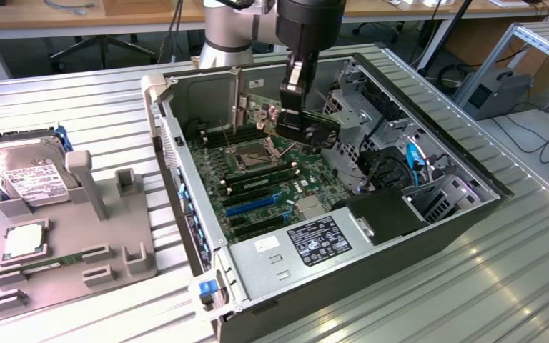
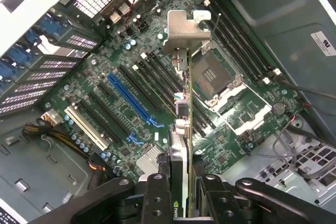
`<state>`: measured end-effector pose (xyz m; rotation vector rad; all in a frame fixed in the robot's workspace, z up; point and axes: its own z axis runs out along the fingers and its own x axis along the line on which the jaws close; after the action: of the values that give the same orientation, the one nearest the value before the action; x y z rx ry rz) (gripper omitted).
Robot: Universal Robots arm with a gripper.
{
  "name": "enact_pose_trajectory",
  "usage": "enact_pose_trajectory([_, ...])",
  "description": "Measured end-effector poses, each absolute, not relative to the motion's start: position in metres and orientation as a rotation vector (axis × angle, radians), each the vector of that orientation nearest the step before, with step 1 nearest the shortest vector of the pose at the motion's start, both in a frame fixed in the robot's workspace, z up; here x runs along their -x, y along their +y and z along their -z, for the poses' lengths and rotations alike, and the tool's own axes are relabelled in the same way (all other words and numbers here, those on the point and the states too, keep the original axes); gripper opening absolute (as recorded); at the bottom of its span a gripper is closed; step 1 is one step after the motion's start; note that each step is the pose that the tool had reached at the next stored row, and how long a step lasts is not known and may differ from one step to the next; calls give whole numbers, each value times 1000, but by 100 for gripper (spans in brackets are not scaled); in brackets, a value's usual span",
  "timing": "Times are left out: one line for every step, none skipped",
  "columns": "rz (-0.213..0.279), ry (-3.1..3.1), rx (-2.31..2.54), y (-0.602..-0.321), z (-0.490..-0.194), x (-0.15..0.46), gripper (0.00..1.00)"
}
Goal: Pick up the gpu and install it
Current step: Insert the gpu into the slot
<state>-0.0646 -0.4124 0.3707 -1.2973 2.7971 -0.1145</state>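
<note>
One gpu (image 2: 185,109) edge-on in gripper (image 2: 184,188), long axis outward, bracket end farthest.

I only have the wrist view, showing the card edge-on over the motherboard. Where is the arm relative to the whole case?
Observer: The gripper, shut on the gpu, reaches down into the open case, toward the end farther from the exterior camera.
Operator: What sits outside the case?
Observer: A hard drive stands in a grey holder on the exterior view's left.
</note>
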Motion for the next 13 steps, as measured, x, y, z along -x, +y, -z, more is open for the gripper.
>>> enact_pose_trajectory([115,2792,1307,-412,-371,65,27])
enact_pose_trajectory([115,2787,1318,-412,-371,65,27])
enact_pose_trajectory([115,2783,1326,-412,-371,65,27])
enact_pose_trajectory([115,2780,1332,-412,-371,65,27])
enact_pose_trajectory([115,2778,1338,-412,-371,65,27])
enact_pose_trajectory([116,2774,1344,-412,-371,65,27])
enact_pose_trajectory([116,2772,1350,-412,-371,65,27])
enact_pose_trajectory([116,2769,1355,-412,-371,65,27])
enact_pose_trajectory([116,2766,1361,-412,-371,65,27])
enact_pose_trajectory([116,2763,1367,-412,-371,65,27])
enact_pose_trajectory([117,2759,1374,-412,-371,65,27])
enact_pose_trajectory([117,2757,1380,-412,-371,65,27])
enact_pose_trajectory([117,2754,1385,-412,-371,65,27])
